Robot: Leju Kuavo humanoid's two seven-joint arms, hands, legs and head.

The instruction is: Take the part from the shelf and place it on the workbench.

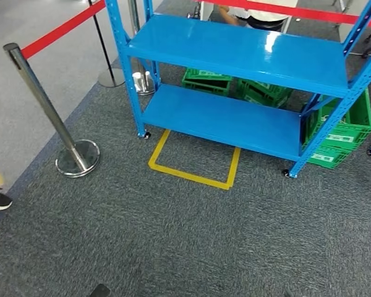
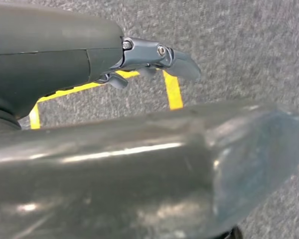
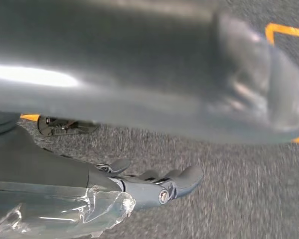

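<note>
You'll find no part on the blue shelf (image 1: 230, 49); both boards look bare, so how it handles can't be judged. Your left hand (image 2: 155, 59) and right hand (image 3: 159, 186) hang over the carpet, fingers apart, holding nothing.

The left hand (image 2: 155, 57) hangs above the floor, its dark fingers (image 2: 182, 62) stretched out nearly straight with nothing in them. The right hand (image 3: 155, 186) hangs likewise, fingers (image 3: 189, 177) extended and apart, holding nothing.
</note>
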